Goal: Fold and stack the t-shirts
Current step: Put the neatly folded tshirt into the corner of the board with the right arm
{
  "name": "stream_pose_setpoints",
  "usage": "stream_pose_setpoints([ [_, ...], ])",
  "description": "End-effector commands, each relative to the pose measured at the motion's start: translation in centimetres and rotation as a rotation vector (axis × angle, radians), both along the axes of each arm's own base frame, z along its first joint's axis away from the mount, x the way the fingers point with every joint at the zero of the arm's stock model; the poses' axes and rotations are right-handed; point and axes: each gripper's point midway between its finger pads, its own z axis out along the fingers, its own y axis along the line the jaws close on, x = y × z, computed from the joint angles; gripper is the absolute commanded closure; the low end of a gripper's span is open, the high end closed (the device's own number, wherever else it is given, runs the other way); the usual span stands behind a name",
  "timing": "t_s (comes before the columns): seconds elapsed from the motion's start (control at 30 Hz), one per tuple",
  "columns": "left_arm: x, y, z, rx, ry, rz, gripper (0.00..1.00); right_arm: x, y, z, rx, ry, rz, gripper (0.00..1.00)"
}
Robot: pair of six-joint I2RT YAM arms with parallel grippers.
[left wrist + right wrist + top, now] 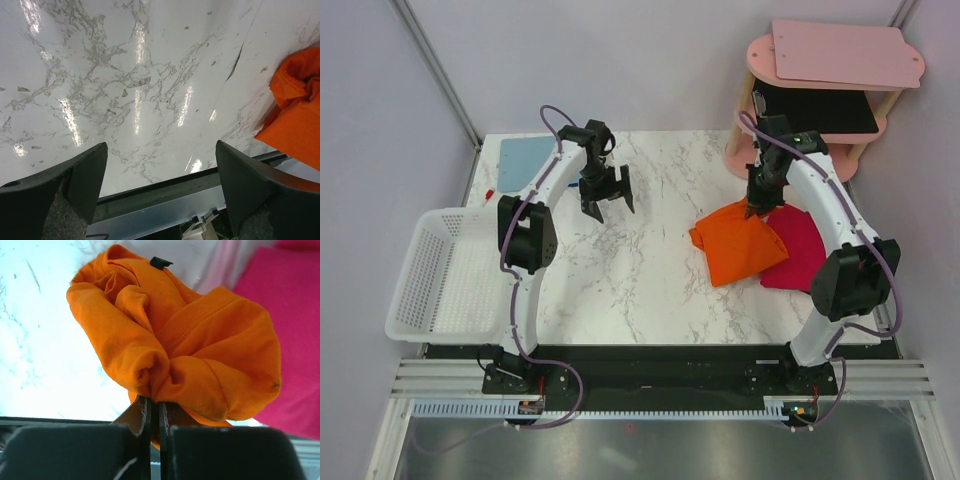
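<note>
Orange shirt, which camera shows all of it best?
Top external view: nearly the whole orange shirt shows, overlapping the pink shirt. The right wrist view shows only a bunch pinched by the right gripper; the left wrist view, one edge.

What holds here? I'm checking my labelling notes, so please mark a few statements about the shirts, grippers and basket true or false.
1. The right gripper is shut on the orange t-shirt. True.
2. The orange t-shirt lies partly over the magenta t-shirt. True.
3. The left gripper holds the magenta t-shirt. False: it is open and empty, over bare table.
4. The white basket sits on the right arm's side. False: it is at the table's left edge.
5. The orange t-shirt is folded into a neat rectangle. False: it is bunched and creased.
</note>
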Motion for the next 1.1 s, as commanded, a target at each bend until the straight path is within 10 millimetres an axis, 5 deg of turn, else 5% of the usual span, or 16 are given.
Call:
stream_pose_setpoints([
  [0.0, 0.5, -1.0, 1.5, -0.047, -0.053, -0.047, 0.06, -2.3, -4.4, 2.7, -0.067, -0.035, -0.175, 1.00],
  [0.17, 0.5, -1.2, 1.5, -0.055, -0.054, -0.054, 0.06, -4.0, -9.6, 3.6, -0.146, -0.050, -0.343, 1.00],
  [0.4, 0.6, -1.4, 1.4, -0.060, -0.054, -0.053, 0.06, -5.2, -13.7, 4.2, -0.229, -0.056, -0.450, 1.00],
  [0.67, 0.6, -1.6, 1.4, -0.064, -0.050, -0.050, 0.06, -6.3, -19.7, 0.7, -0.430, 0.037, -0.557, 1.00],
  [1.07, 0.7, -1.6, 1.5, -0.061, -0.056, -0.051, 0.06, -4.8, -24.2, -0.8, -0.542, 0.042, -0.636, 1.00],
])
